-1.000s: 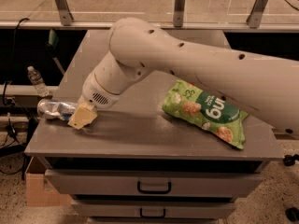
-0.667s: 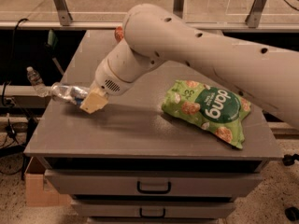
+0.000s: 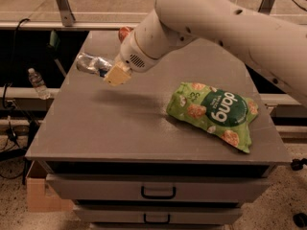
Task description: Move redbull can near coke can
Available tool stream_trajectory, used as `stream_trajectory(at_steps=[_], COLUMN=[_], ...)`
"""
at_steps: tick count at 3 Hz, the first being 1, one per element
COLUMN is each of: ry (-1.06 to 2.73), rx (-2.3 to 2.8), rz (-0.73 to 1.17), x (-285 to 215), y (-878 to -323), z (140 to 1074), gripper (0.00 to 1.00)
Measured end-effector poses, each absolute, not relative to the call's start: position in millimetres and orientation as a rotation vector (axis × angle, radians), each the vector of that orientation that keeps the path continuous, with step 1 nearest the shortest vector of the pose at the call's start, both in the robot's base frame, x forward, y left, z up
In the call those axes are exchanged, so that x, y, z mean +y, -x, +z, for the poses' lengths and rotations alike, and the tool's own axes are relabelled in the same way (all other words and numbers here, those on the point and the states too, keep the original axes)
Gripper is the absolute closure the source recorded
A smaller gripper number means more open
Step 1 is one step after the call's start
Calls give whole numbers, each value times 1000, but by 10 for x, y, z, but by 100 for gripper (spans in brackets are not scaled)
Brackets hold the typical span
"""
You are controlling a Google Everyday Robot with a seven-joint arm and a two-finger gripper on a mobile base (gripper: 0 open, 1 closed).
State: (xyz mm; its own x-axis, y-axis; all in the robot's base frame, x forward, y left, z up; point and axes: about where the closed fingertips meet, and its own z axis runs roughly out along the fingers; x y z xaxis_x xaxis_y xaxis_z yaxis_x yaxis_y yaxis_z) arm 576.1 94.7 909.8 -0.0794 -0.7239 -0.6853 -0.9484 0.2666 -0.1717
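While it hangs sideways over the left rear of the worktop (image 3: 96, 128), the redbull can (image 3: 90, 63) is gripped at its right end by the gripper (image 3: 108, 73), whose fingers (image 3: 116, 75) are closed on it. Just behind, the coke can (image 3: 124, 32) is seen as a red patch, mostly hidden by the arm. A green bag (image 3: 211, 111) is laid well apart, on the right. Drawers (image 3: 158, 191) are set below the worktop.

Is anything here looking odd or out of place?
The redbull can lies sideways, not upright, clamped in the gripper jaws above the far left of the table. The coke can is mostly hidden behind the arm. Nothing looks spilled.
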Motion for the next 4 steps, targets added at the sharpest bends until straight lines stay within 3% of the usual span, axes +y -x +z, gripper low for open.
stream_trajectory(at_steps=[1, 2, 4], ry=[1449, 1335, 1220], rx=[1855, 1834, 1855], rz=[356, 286, 236], x=[634, 93, -483], y=[-5990, -6407, -7344], z=[9157, 9275, 9140], gripper=[100, 100, 100])
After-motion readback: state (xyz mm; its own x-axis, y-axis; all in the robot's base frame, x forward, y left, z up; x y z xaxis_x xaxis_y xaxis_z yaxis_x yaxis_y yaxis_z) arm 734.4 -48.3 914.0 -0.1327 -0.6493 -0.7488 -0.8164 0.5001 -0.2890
